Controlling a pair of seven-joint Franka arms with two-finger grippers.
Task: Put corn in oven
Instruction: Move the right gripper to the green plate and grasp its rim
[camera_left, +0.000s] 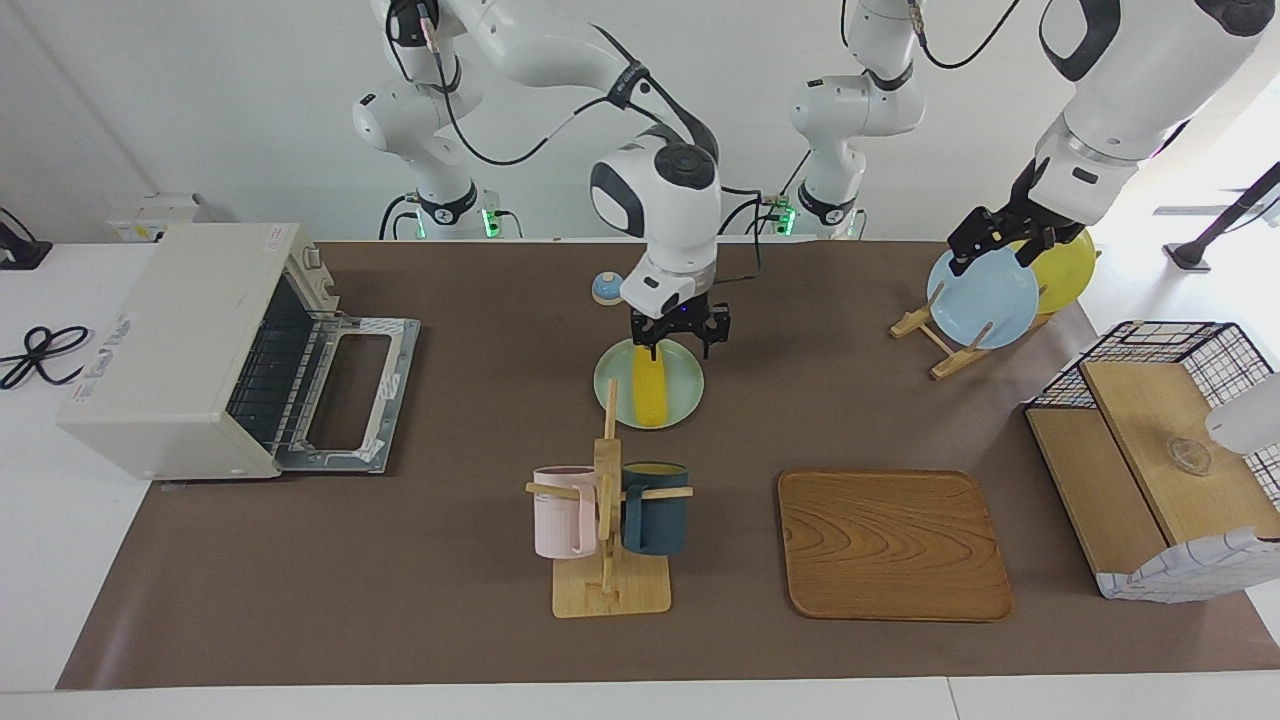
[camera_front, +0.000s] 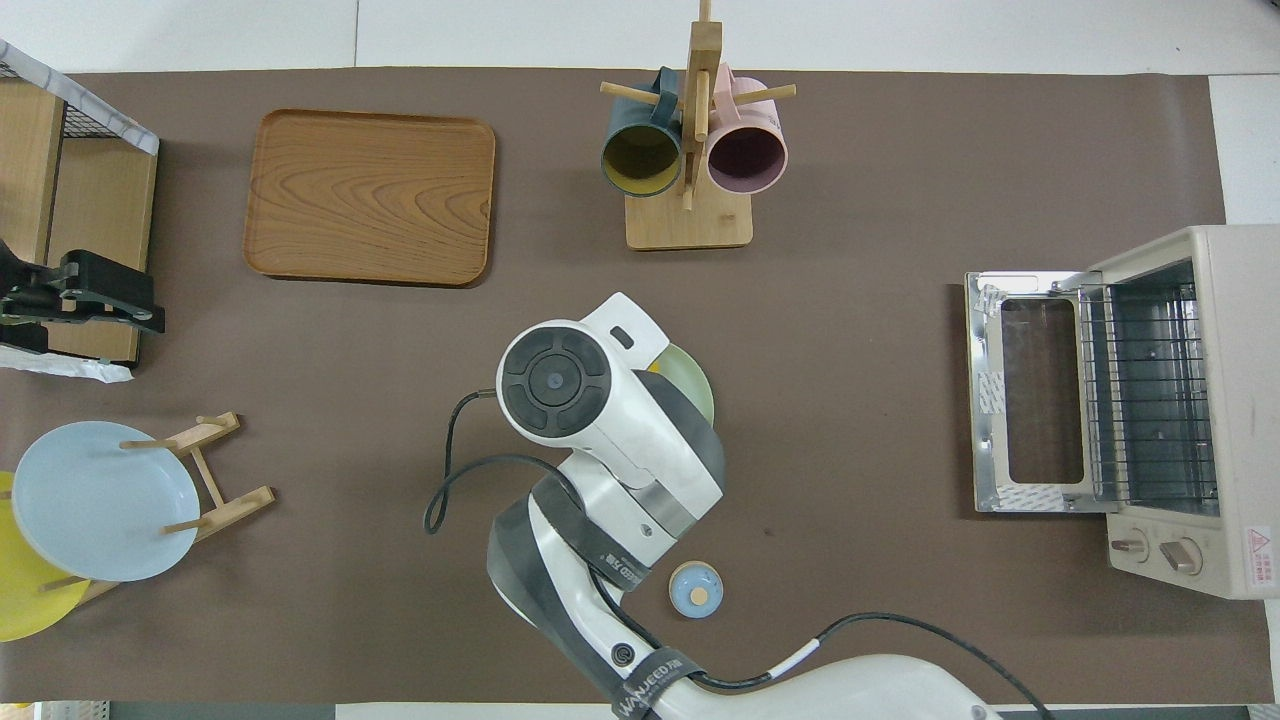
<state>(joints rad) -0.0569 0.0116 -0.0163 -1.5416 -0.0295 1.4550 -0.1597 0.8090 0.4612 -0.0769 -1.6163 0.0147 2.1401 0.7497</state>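
The yellow corn (camera_left: 648, 395) lies on a pale green plate (camera_left: 690, 395) in the middle of the table. My right gripper (camera_left: 680, 342) hangs open just above the corn's end nearer the robots, not touching it. In the overhead view the right arm covers the corn, and only the plate's rim (camera_front: 697, 388) shows. The off-white oven (camera_left: 170, 340) stands at the right arm's end of the table with its door (camera_left: 350, 395) dropped open, and its wire rack (camera_front: 1140, 390) shows. My left gripper (camera_left: 990, 240) waits high up beyond the blue plate (camera_left: 985, 295).
A wooden mug rack (camera_left: 605, 520) with a pink and a dark mug stands just farther from the robots than the green plate. A wooden tray (camera_left: 890, 545), a plate rack (camera_left: 940, 345) with a yellow plate (camera_left: 1070, 265), a wire basket (camera_left: 1160, 450) and a small blue knob (camera_left: 603, 288) are there too.
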